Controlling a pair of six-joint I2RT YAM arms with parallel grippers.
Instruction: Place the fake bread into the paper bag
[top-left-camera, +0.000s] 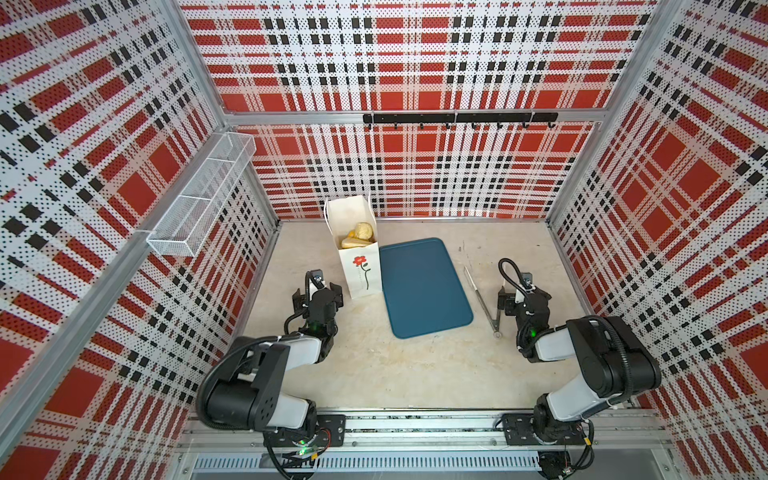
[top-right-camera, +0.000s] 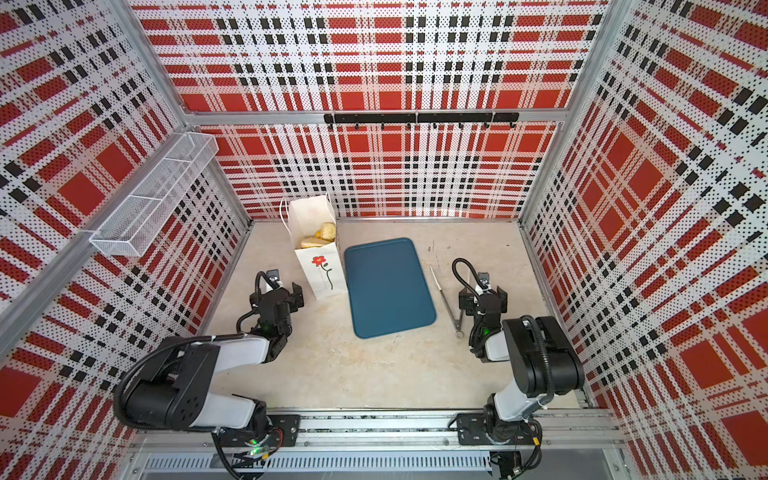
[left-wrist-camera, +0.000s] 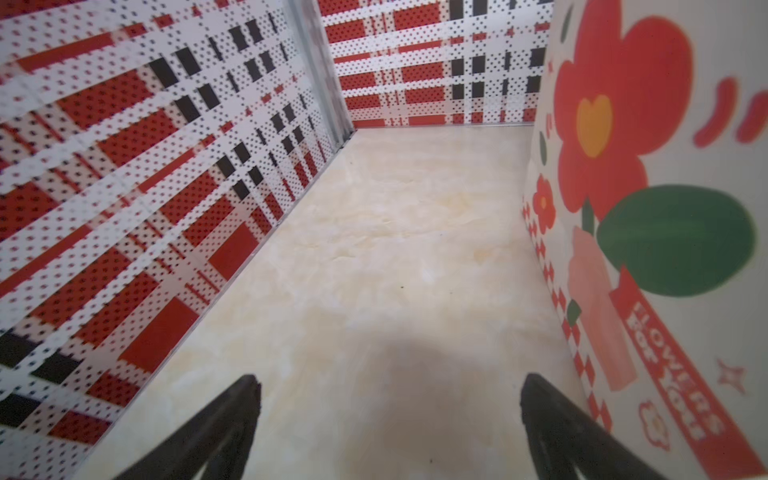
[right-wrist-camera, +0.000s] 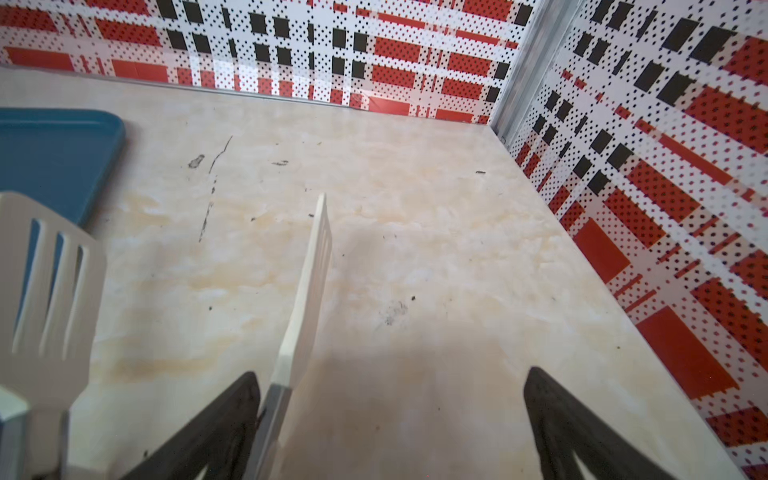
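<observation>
The white paper bag (top-left-camera: 366, 277) (top-right-camera: 318, 276), printed with a red flower, stands upright at the back left of the table. Golden-yellow fake bread (top-left-camera: 356, 237) (top-right-camera: 319, 237) shows inside its open mouth in both top views. No bread lies on the table or on the tray. My left gripper (top-left-camera: 316, 291) (top-right-camera: 275, 292) (left-wrist-camera: 388, 384) is open and empty, low over the table just left of the bag (left-wrist-camera: 681, 124). My right gripper (top-left-camera: 523, 296) (top-right-camera: 483, 296) (right-wrist-camera: 390, 378) is open on the right, holding nothing.
An empty blue tray (top-left-camera: 424, 286) (top-right-camera: 388, 286) (right-wrist-camera: 54, 153) lies right of the bag. Metal tongs (top-left-camera: 482, 296) (top-right-camera: 448, 300) with white slotted tips (right-wrist-camera: 311, 282) lie beside the right gripper, one arm close against a finger (right-wrist-camera: 232, 411). A wire basket (top-left-camera: 203, 195) hangs on the left wall.
</observation>
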